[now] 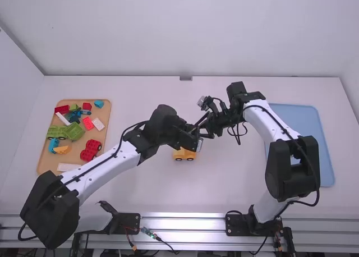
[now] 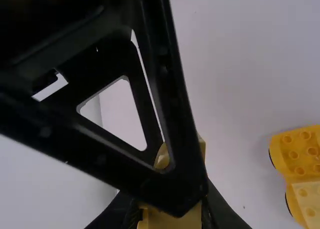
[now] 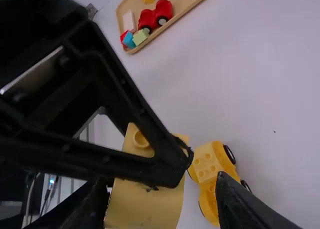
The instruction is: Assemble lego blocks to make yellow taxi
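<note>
nearby, yellow car, wooden tray apart, left fingers pinching yellow block, right fingers spread

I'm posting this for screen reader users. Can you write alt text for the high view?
A left and a right robot arm lean close together by a small yellow wheeled toy on a white table. A tan tray of colourful bricks lies at left, a blue tray at right.
</note>
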